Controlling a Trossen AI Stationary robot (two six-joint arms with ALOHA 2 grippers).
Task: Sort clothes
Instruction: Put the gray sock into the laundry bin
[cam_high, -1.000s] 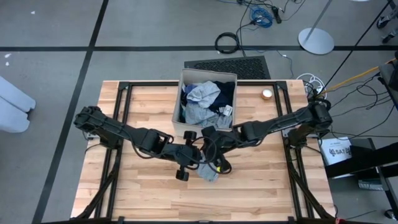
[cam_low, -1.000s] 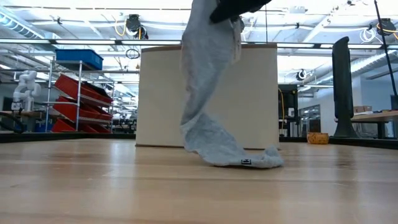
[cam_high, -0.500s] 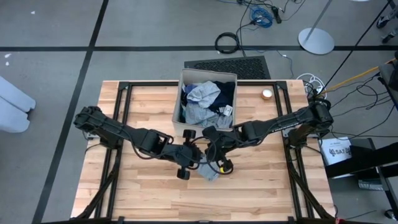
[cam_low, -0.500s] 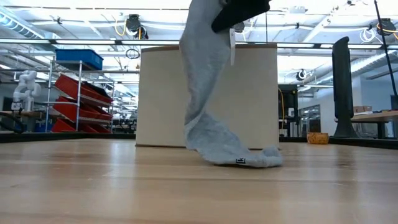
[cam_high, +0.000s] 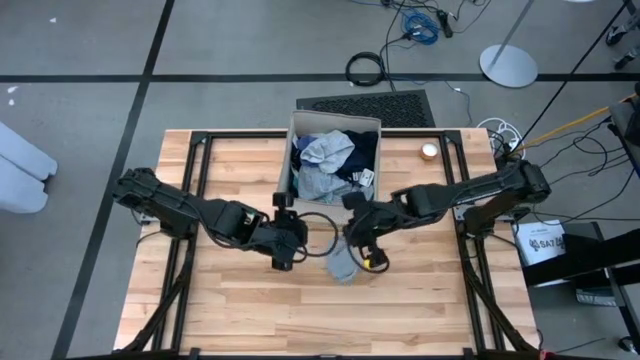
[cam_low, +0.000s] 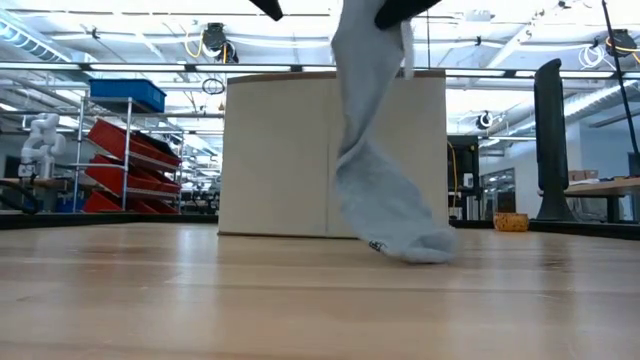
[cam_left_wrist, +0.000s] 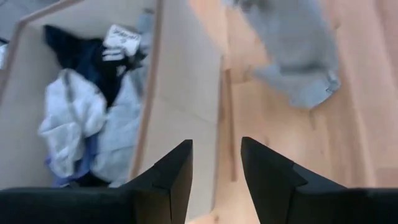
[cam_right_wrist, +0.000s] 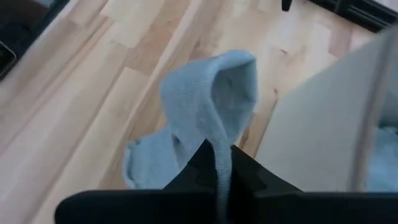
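Grey sock (cam_low: 385, 190) pinched in right gripper (cam_right_wrist: 219, 163) jaws, toe touching table (cam_high: 240, 310)

left claw (cam_left_wrist: 214, 165) hovers with fingers parted; right claw (cam_right_wrist: 217, 163) is raised, fingers pinched together.

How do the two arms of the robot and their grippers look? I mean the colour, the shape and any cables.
Both arms are dark, almost black, built of jointed tubular links. The left gripper ends in two dark, wedge-shaped fingers. The right gripper is equally dark, and a small yellow detail shows near it in the high view. A thin black cable loops between the two arms.
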